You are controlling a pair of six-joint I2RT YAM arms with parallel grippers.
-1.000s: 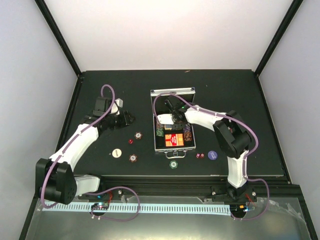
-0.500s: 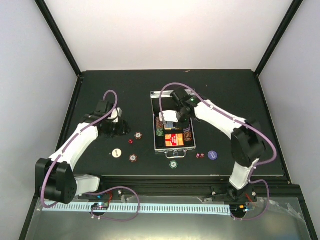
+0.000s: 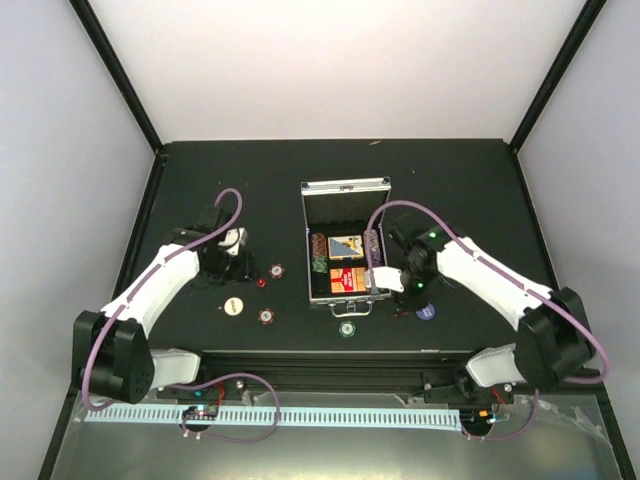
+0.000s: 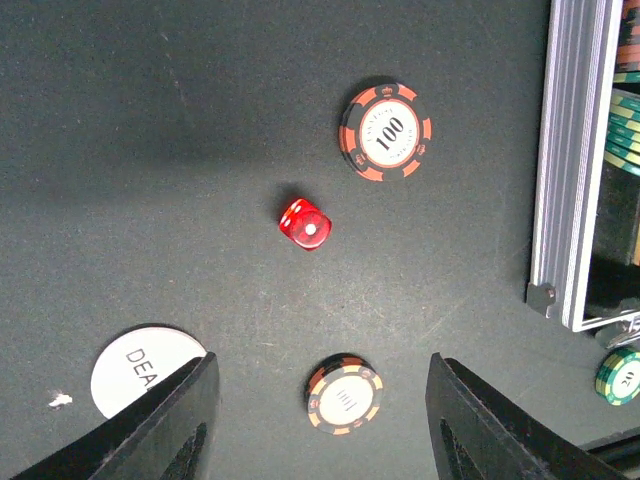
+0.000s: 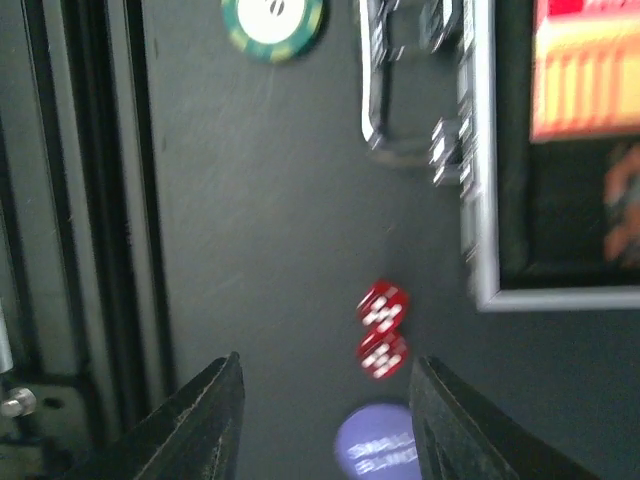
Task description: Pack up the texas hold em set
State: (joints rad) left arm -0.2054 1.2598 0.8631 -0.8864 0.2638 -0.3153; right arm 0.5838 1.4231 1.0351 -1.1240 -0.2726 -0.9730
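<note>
Your left gripper point(image 4: 320, 375) has its fingers apart and grips nothing. In its wrist view a maroon-and-cream chip point(image 4: 343, 393) lies on the surface between them, with a red die point(image 4: 305, 223) at centre frame and a 100 chip point(image 4: 385, 132) above it. Your right gripper point(image 5: 322, 372) is also spread and empty; two red dice point(image 5: 382, 328) show between its fingers and a purple chip point(image 5: 378, 450) at the bottom edge. The briefcase point(image 3: 345, 186) sits open at the centre of the top view, with the card deck point(image 3: 347, 279) inside.

a black table point(image 3: 460, 180) sits inside plain white walls point(image 3: 330, 60). black corner posts point(image 3: 116, 72) rise at the back. the light is soft.
</note>
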